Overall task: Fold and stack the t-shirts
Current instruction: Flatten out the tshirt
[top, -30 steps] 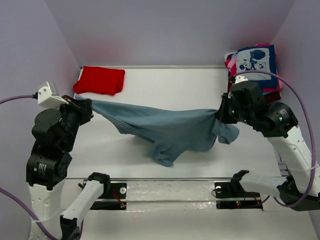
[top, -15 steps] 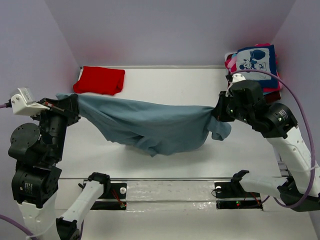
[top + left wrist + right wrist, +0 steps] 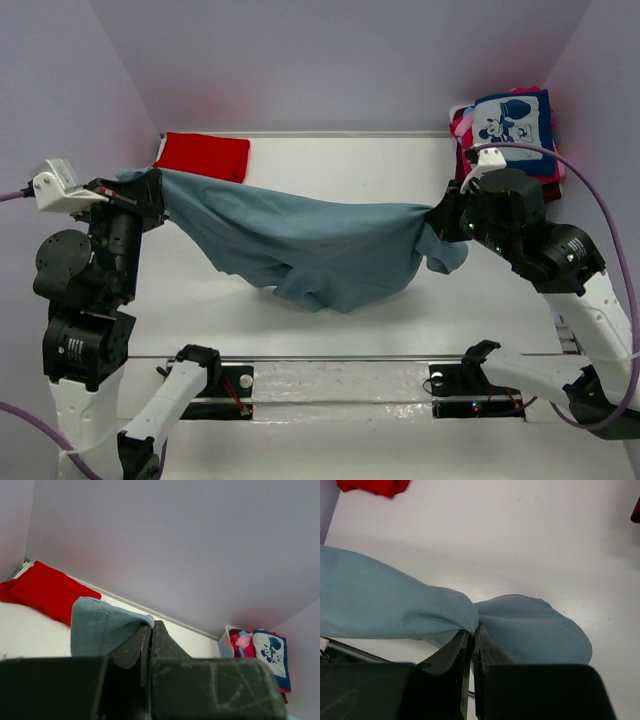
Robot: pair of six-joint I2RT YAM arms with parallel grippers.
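**A:** Where's the blue tee (image 3: 310,250)?

**B:** In the air, strung rightward from the red tee (image 3: 203,157). The left gripper (image 3: 150,192) is pinched tight on one corner, high above the table. The right gripper (image 3: 437,222) is clamped on a bunched wad of cloth well to the right of the red tee. The middle sags low over the table (image 3: 350,165), and I can't tell whether it touches.

**A:** What could go wrong?

**B:** I'd say three things. Each grip looks like a thin bite of soft cotton, so pulling the arms further apart could slide a corner out and drop that side.

**A:** And the second?

**B:** The right hold is a gather, not a clean edge, and a loose flap hangs past the jaws. If it's laid down like that, the flap would likely tuck under and crease.

**A:** Third?

**B:** The left corner hangs well above the red tee. Lowering it there could catch that folded shirt and rumple it. The sagging belly could also drag and double under itself if lowered before it's taut.
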